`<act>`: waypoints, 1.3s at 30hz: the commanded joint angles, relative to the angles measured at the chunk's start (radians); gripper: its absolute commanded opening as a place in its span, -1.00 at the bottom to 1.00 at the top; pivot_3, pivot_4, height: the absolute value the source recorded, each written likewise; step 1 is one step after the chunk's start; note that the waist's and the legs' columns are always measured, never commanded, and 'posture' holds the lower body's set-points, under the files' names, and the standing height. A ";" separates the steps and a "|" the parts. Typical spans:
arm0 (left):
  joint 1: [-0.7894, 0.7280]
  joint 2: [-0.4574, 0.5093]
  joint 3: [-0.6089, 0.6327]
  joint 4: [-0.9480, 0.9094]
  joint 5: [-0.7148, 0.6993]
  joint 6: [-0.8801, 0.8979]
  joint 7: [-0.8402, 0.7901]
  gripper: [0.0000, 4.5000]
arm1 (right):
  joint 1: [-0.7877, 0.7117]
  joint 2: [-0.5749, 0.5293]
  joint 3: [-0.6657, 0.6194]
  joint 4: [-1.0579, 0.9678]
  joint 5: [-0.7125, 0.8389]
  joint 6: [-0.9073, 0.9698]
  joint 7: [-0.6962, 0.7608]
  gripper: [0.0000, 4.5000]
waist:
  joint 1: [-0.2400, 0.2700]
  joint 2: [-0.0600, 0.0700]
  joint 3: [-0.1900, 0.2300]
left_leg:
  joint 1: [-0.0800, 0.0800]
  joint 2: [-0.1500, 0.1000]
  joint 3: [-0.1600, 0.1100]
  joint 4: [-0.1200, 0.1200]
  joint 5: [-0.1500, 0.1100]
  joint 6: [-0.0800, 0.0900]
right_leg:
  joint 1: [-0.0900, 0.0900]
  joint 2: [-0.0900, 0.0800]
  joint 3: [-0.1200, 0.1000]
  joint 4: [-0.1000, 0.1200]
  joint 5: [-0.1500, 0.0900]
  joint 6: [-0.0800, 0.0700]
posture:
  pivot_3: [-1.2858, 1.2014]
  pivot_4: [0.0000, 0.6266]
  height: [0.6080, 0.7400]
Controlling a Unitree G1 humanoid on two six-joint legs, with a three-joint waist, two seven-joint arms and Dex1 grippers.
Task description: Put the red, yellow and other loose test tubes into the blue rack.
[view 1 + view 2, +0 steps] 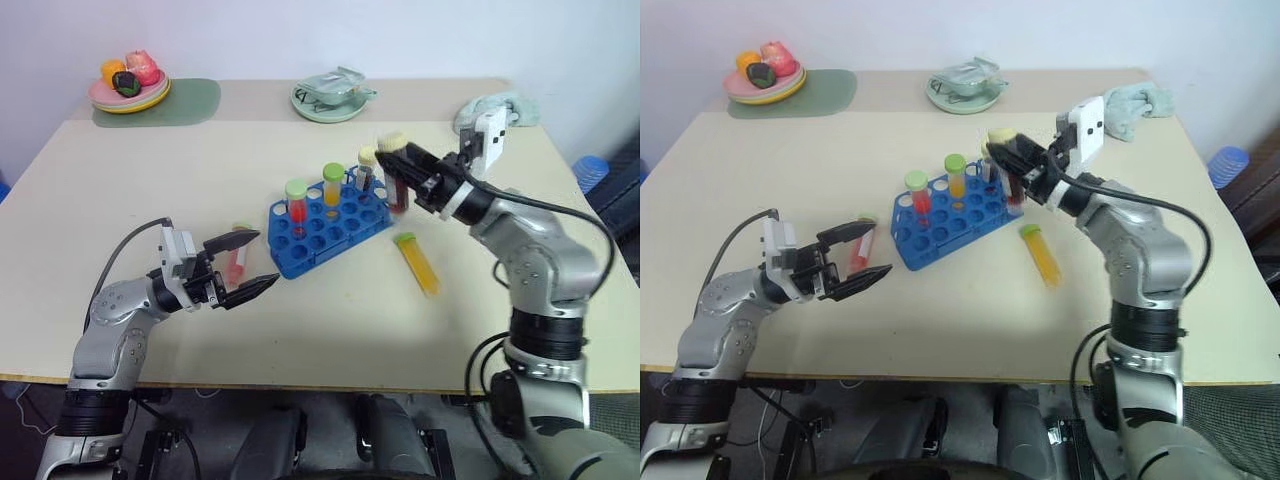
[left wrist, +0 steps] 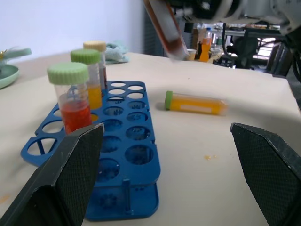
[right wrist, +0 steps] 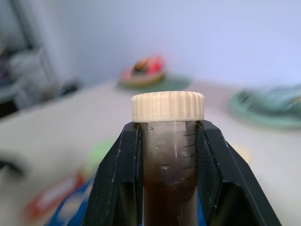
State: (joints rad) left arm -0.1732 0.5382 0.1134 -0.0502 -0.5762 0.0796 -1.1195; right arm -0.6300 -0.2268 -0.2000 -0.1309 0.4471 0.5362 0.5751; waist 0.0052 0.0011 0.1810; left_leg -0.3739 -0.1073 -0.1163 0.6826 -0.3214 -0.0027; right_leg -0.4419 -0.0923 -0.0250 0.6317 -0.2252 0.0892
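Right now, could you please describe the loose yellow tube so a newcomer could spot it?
Start at the blue rack mid-table. On the robot's right of it, the yellow tube lies flat on the tabletop. Unlike the capped tubes upright in the rack, it lies alone, green-capped.

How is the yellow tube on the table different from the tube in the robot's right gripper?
The yellow tube lies flat on the table; the dark tube hangs upright, clamped in the right gripper. The yellow tube's cap is green, the dark tube's cream. Neither is in the blue rack yet.
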 commanded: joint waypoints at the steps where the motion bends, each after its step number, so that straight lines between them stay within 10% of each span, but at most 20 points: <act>1: -0.017 -0.001 0.009 -0.022 0.000 -0.009 0.004 0.97 | -0.019 0.088 0.017 0.082 -0.054 -0.215 -0.072 -0.61 | -0.004 0.000 0.000 | 0.000 0.000 0.000 0.000 0.000 0.000 | 0.000 0.000 0.000 0.000 0.000 0.000 | 0.03 -0.52 1.00; 37: 0.036 0.015 0.037 -0.138 -0.019 0.045 0.075 0.97 | -0.153 0.181 -0.044 0.972 -0.098 -0.986 0.001 -0.61 | -0.028 0.001 -0.001 | 0.006 0.004 0.006 0.000 0.002 -0.003 | 0.001 0.007 0.010 0.004 0.002 -0.004 | 0.03 -0.52 1.00; 39: 0.036 0.013 0.036 -0.140 -0.021 0.046 0.076 0.97 | -0.142 0.185 -0.032 0.959 -0.104 -1.020 0.022 -0.15 | -0.027 0.001 -0.001 | 0.006 0.004 0.006 0.000 0.002 -0.003 | 0.001 0.007 0.010 0.004 0.002 -0.004 | 0.03 -0.52 1.00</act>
State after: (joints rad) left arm -0.1309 0.5467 0.1322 -0.1586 -0.5799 0.1295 -1.0424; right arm -0.7844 -0.0411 -0.2416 0.8277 0.3543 -0.4586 0.5814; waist -0.0217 0.0021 0.1805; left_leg -0.3679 -0.1031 -0.1103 0.6823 -0.3195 -0.0059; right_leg -0.4414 -0.0855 -0.0146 0.6358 -0.2229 0.0855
